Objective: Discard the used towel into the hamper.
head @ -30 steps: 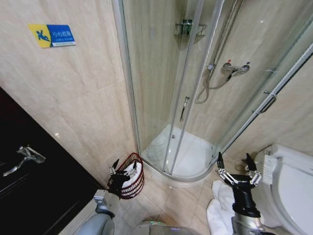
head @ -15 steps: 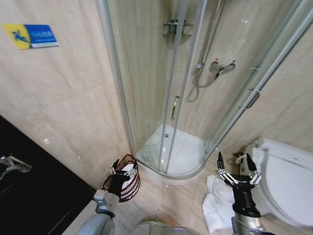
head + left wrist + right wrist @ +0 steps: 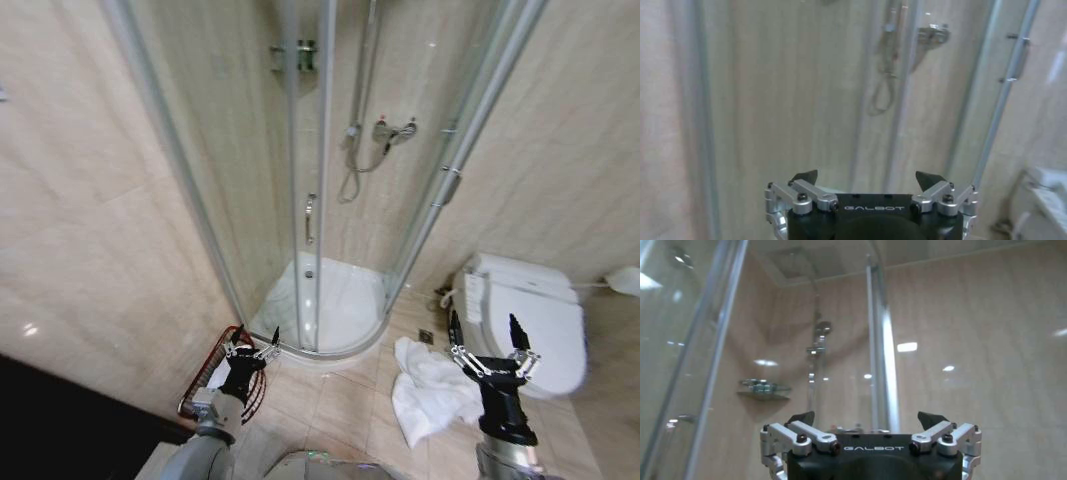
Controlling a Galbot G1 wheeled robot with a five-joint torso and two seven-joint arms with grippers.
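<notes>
Here, head view: used towel [image 3: 430,392], white, crumpled in a heap on the tiled floor [image 3: 340,405], between the curved shower tray [image 3: 330,300] and the toilet [image 3: 530,320], near the toilet's base. Hamper [image 3: 205,385], dark-red wire, oblong, low against the wall at the left of the shower enclosure, well apart from the towel; pale contents inside, possibly cloth, hard to tell behind the arm. Left gripper [image 3: 250,350] raised just in front of the hamper's rim, fingers spread, holding nothing. Right gripper [image 3: 490,345] raised beside and above the towel, fingers spread wide, likewise holding nothing and clear of the cloth.

Left wrist view: left gripper [image 3: 867,182] with both fingertips apart, facing the glass shower door [image 3: 807,90], hose and mixer tap [image 3: 933,34] blurred behind; neither towel nor hamper in it.

Right wrist view: right gripper [image 3: 867,420] parted the same way, pointed upward at the shower head [image 3: 821,330], the corner shelf [image 3: 763,388] and the beige wall tiles [image 3: 973,340]; floor level outside it.
</notes>
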